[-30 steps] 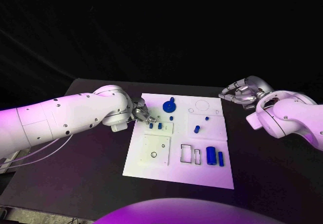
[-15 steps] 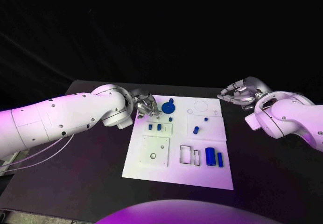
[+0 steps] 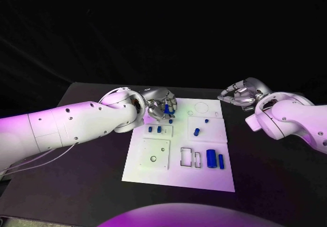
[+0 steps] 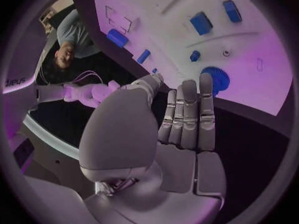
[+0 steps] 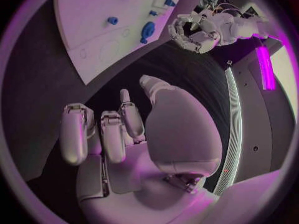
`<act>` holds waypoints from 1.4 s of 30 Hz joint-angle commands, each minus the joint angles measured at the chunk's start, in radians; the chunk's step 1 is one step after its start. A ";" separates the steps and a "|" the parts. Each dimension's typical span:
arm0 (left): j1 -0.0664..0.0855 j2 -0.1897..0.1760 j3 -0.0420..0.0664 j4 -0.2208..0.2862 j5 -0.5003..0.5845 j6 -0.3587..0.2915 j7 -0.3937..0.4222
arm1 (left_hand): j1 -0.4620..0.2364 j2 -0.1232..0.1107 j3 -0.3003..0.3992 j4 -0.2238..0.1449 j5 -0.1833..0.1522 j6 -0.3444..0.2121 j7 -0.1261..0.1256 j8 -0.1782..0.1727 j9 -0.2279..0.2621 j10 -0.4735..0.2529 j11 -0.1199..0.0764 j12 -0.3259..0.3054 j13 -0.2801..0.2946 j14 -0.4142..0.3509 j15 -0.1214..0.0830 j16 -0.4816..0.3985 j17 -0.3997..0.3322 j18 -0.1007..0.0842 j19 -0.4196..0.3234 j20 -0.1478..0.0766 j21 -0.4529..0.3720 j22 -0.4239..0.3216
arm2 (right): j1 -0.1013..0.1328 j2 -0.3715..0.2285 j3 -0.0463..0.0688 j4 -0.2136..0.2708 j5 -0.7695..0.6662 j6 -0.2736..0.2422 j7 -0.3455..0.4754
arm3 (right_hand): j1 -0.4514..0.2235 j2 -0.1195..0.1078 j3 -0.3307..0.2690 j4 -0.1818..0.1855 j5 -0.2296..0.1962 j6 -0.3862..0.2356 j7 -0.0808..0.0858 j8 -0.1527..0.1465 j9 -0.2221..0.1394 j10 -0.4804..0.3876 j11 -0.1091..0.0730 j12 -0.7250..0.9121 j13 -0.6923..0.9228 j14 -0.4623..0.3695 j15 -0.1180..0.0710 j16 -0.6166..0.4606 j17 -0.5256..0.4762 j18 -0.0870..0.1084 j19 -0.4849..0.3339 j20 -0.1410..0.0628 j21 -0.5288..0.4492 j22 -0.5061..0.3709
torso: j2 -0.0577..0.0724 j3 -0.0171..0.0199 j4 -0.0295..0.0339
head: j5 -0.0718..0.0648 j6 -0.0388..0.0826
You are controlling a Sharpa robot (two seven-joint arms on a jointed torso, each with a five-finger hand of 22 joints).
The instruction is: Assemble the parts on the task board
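The white task board (image 3: 178, 176) lies mid-table. A blue gear (image 3: 168, 110) sits near its far left corner and appears again in the left wrist view (image 4: 218, 79). My left hand (image 3: 160, 100) hovers right at the gear with its fingers (image 4: 190, 115) stretched out side by side and nothing in them; I cannot tell if a fingertip touches the gear. Two small blue pieces (image 3: 154, 128) stand just nearer than the gear. My right hand (image 3: 240, 95) hangs off the board's far right corner with curled fingers (image 5: 113, 140) and nothing in them.
More blue parts lie on the board: a peg (image 3: 197, 132), a tiny one (image 3: 207, 120), a cylinder (image 3: 212, 159) and a bar (image 3: 222, 161) at the near right. Open rectangular slots (image 3: 186, 156) sit beside them. Black table (image 3: 89, 179) surrounds the board.
My left hand has moved from the board's left edge toward the far side and right, ending over the blue gear. The right hand has barely shifted.
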 commanded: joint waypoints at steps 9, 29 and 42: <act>-0.002 0.050 -0.007 -0.037 -0.284 0.097 -0.008 | 0.019 -0.005 -0.008 -0.012 -0.012 0.031 0.005 -0.076 -0.036 -0.016 -0.002 -0.083 -0.077 0.043 -0.011 0.094 0.043 -0.005 0.058 -0.012 0.106 0.085 | -0.001 0.002 0.000 0.004 0.003 0.007 0.012 | -0.011 0.001 0.009 -0.002 0.006 -0.007 -0.002 0.001 0.002 -0.006 -0.002 -0.003 0.006 0.089 -0.008 -0.003 0.215 0.019 -0.001 -0.005 -0.003 0.170 | 0.000 -0.0005 -0.0002 | -0.004 0.000; -0.006 0.103 -0.008 -0.110 -0.297 0.161 -0.097 | 0.039 0.013 0.024 -0.011 -0.081 0.071 0.030 -0.113 -0.043 0.027 0.000 -0.107 -0.125 0.103 -0.011 0.262 0.119 -0.034 0.131 -0.013 0.337 0.238 | -0.001 0.005 0.000 0.001 0.003 -0.008 0.020 | -0.010 0.000 0.011 -0.004 0.008 -0.009 -0.002 0.002 0.003 -0.017 -0.002 -0.016 -0.007 0.088 -0.008 -0.005 0.212 0.020 -0.003 -0.005 -0.009 0.168 | -0.001 0.0004 0.0010 | -0.002 -0.004; -0.014 0.125 -0.009 -0.135 -0.284 0.184 -0.087 | 0.031 0.003 0.067 -0.014 -0.091 0.097 0.026 -0.119 -0.042 0.062 -0.007 -0.112 -0.140 0.132 -0.015 0.331 0.158 -0.045 0.156 -0.014 0.421 0.289 | -0.001 0.009 0.000 0.000 0.003 -0.007 0.021 | -0.008 0.000 0.013 -0.005 0.010 -0.010 -0.002 0.002 0.004 -0.018 -0.002 -0.017 -0.008 0.088 -0.008 -0.005 0.211 0.020 -0.003 -0.005 -0.009 0.168 | -0.002 0.0015 0.0011 | -0.001 -0.009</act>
